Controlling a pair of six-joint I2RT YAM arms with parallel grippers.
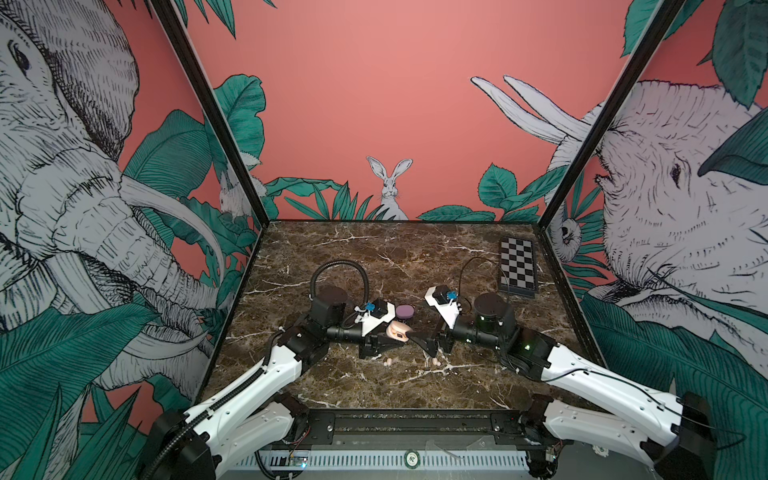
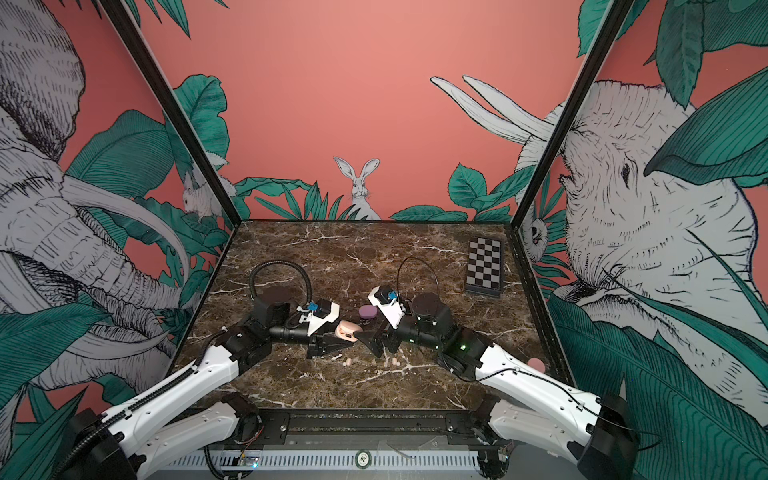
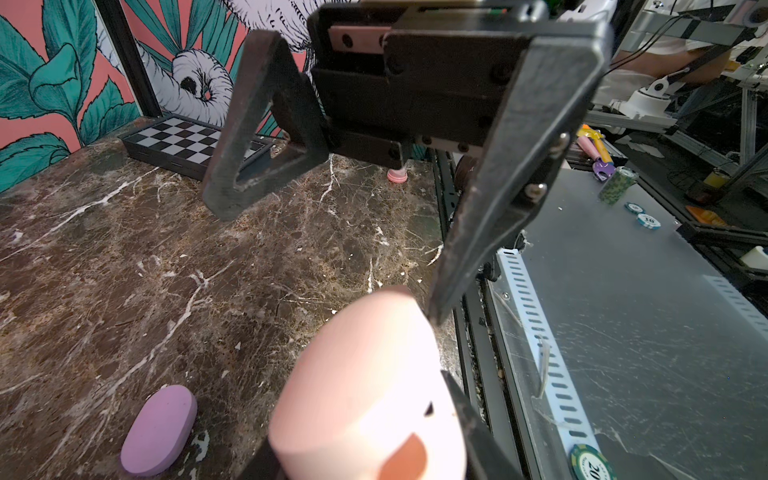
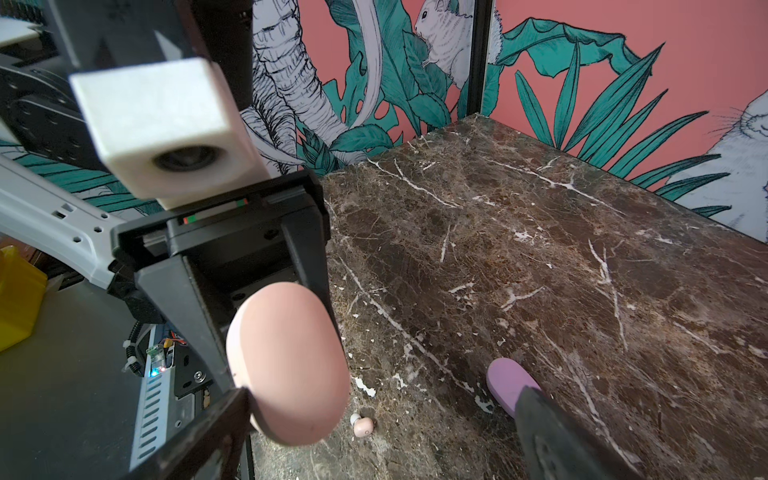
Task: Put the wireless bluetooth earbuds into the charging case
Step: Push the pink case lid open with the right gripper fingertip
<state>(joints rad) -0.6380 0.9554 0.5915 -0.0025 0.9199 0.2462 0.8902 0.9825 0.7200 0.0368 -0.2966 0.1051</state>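
Two pale peach earbuds lie loose on the marble table (image 1: pixel 374 386), one (image 1: pixel 389 363) below the left gripper and the other (image 1: pixel 436 361) below the right gripper; one of them (image 4: pixel 362 426) shows in the right wrist view, resting on the stone just past the held case. No lilac buds can be made out in any view. The peach charging case (image 1: pixel 397 331) is raised off the table between the two arms, its lid open, and in both top views its inside shows pale hollows, though whether anything sits in them is too small to tell. The left gripper (image 1: pixel 384 338) is clamped on this peach case (image 3: pixel 365 399), its dark fingers (image 4: pixel 195 311) pressed on either side of the shell. The right gripper (image 1: pixel 424 338) stands with its jaws spread wide and holds nothing, one finger tip (image 3: pixel 440 307) just beside the case's top edge. The lilac charging case (image 1: pixel 404 311) lies closed on the table just behind the peach one. A small checkered board (image 1: pixel 517 266) sits well apart near the far right corner.
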